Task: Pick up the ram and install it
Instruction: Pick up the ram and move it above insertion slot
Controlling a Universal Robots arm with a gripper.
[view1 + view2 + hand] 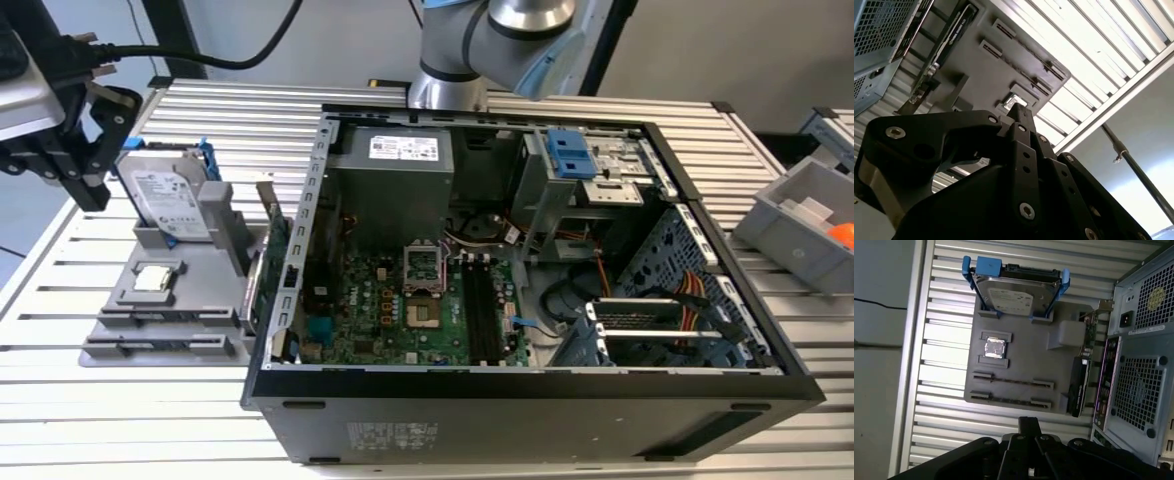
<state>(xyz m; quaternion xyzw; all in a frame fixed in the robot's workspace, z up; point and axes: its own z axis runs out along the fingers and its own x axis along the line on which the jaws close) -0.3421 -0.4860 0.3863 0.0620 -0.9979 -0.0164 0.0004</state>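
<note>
We see the fingers closed together into a single narrow tip with nothing held between them; in the exterior view they hang at the exterior view's left, above the bench and just beside the upright hard drive. The ram sits edge-on as a thin strip in a rail of the grey fixture, on the side of the fixture nearest the fingers, yet well apart from them; a second rail runs alongside it and carries a similar thin line, and we cannot tell what that one is. On the same fixture we find a small square processor chip between the rails and the hard drive, which stands in a blue bracket; a green card with a metal bracket stands on edge along the side of the fixture that faces the computer case. The case lies open on the slatted bench, just beside the fixture; inside it the green motherboard shows its long black slots, well apart from the ram. The arm rises behind the case; a grey bin stands at the exterior view's right.
</note>
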